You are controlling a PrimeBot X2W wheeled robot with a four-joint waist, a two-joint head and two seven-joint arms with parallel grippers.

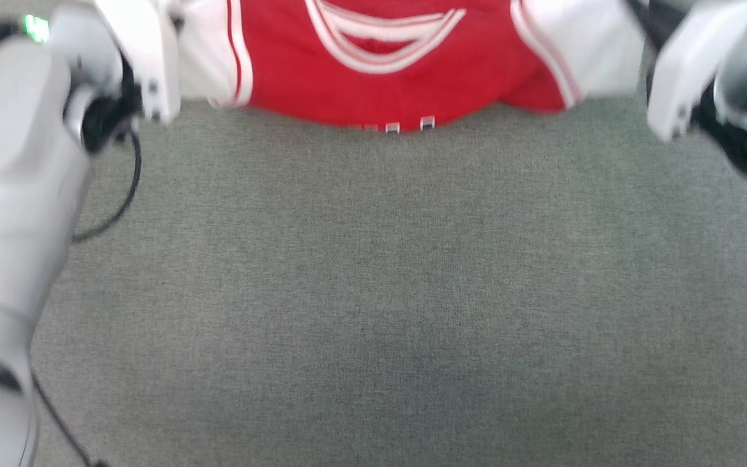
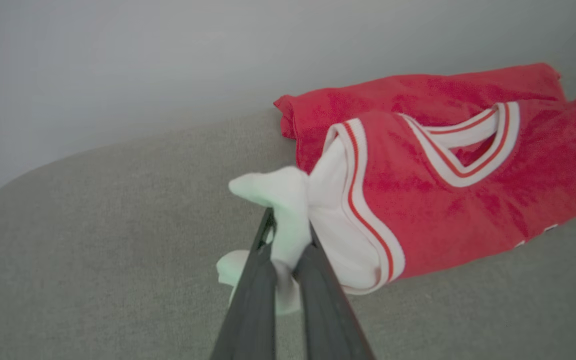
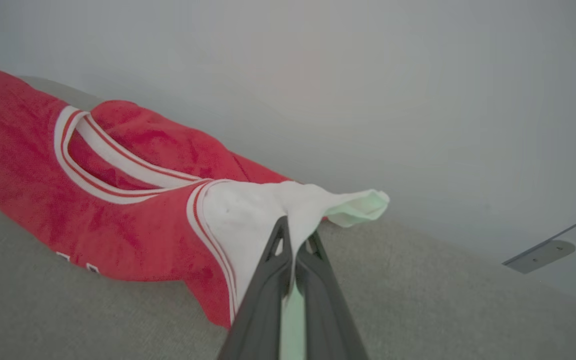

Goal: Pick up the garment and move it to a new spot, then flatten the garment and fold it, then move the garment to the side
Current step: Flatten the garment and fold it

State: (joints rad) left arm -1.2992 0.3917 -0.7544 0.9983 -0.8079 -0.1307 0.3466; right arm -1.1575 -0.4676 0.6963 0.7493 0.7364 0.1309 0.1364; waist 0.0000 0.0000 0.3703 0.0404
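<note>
While the grey cloth-covered counter is spreading out before the robot and a pale wall is rising behind its far edge, the garment is hanging by its sleeves over the far side of the counter. Its long axis is running left to right, sleeve to sleeve. The striped V-neck collar is facing up. The red chest is bulging toward the robot, and small white-edged bits of lettering are peeking out along that near edge. The rest of the red body is bunching up behind, toward the wall.

Both pale arms are reaching forward, the left arm and the right arm flanking the garment at its two ends. The left gripper is pinching the white left sleeve between closed fingers. The right gripper is likewise clamping the white right sleeve, whose cuff is sticking out past the fingertips.

A black cable is looping beside the left forearm. A small grey bracket is showing beyond the counter's edge, well apart from the garment.
</note>
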